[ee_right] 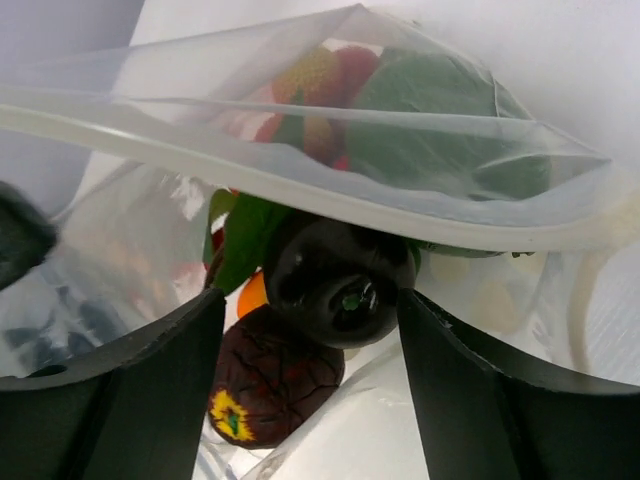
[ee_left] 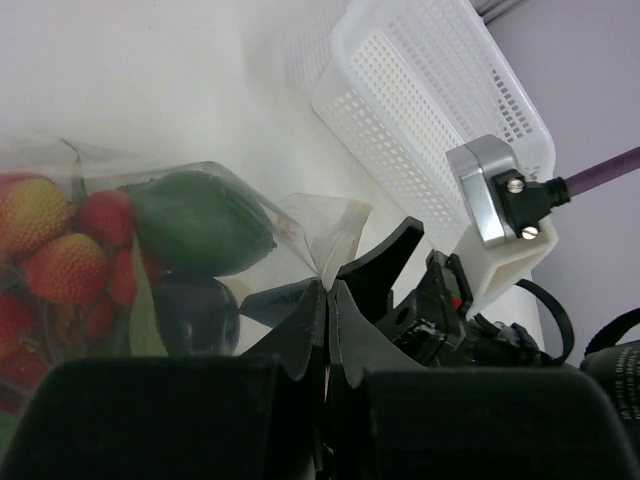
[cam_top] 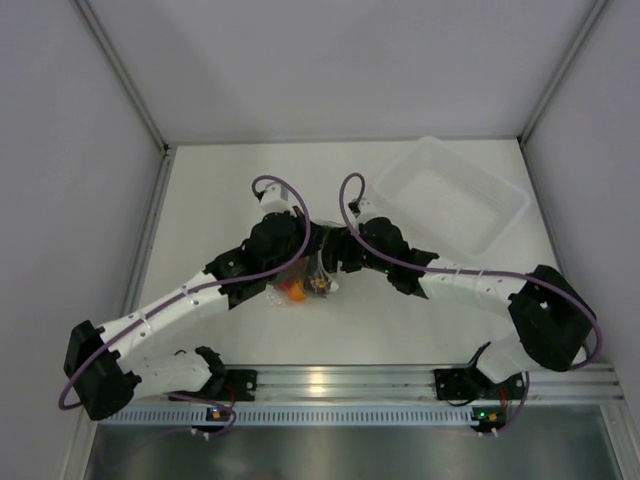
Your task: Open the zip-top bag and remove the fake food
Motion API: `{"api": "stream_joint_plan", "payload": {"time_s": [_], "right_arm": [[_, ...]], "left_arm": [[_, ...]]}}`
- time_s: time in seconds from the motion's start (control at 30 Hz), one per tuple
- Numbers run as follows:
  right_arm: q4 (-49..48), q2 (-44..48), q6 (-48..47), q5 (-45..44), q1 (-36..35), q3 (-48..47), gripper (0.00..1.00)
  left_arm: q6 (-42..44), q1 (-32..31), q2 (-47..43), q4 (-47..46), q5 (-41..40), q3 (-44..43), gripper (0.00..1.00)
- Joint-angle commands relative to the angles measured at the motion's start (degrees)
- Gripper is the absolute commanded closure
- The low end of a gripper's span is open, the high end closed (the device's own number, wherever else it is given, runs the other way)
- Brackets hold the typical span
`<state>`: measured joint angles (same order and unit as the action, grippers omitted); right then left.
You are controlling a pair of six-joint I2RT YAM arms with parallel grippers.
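Left gripper is pressed together, pinching a film corner of the bag. Right gripper stands spread at the bag's mouth, with a dark piece between its fingers. The bag, with food inside, is between both grippers near the middle of the table. The tub is apart, far right.

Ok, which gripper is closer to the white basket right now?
Right. The right gripper sits at the end of the zip-top bag that faces the white basket; the left gripper pinches the bag at its other end, farther from the basket.
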<state>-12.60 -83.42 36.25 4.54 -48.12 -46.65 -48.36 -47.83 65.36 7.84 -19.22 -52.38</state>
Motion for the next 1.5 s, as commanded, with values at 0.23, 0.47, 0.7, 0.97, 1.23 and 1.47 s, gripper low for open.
{"api": "stream_joint_plan", "payload": {"time_s": [0.23, 0.47, 0.7, 0.97, 1.23, 1.47], "right_arm": [[-8.8, -8.0, 3.0, -2.5, -0.8, -1.3, 0.23], [-11.9, -11.9, 4.3, -4.2, -0.3, -2.4, 0.23], [-14.3, -11.2, 1.9, -5.9, 0.0, -1.4, 0.45], [-11.7, -5.4, -1.3, -9.1, 0.1, 0.9, 0.52], [-6.8, 1.3, -3.1, -11.5, 0.0, 3.1, 0.52], [0.5, 8.7, -7.1, -17.0, 0.3, 2.4, 0.53]], "left_arm": [[-3.5, -0.5, -1.2, -9.4, 1.4, 1.1, 1.00], [-4.4, -0.9, -1.9, -10.1, 2.8, 1.8, 1.00], [-3.6, -0.9, -2.3, -9.9, 1.8, 2.5, 1.00], [-1.8, -0.8, -2.2, -8.0, -5.9, 3.3, 1.00], [-0.7, -0.7, -1.3, -6.4, -8.8, 3.5, 1.00], [-0.8, -0.7, -1.4, -5.9, -10.2, 4.2, 1.00]]}}
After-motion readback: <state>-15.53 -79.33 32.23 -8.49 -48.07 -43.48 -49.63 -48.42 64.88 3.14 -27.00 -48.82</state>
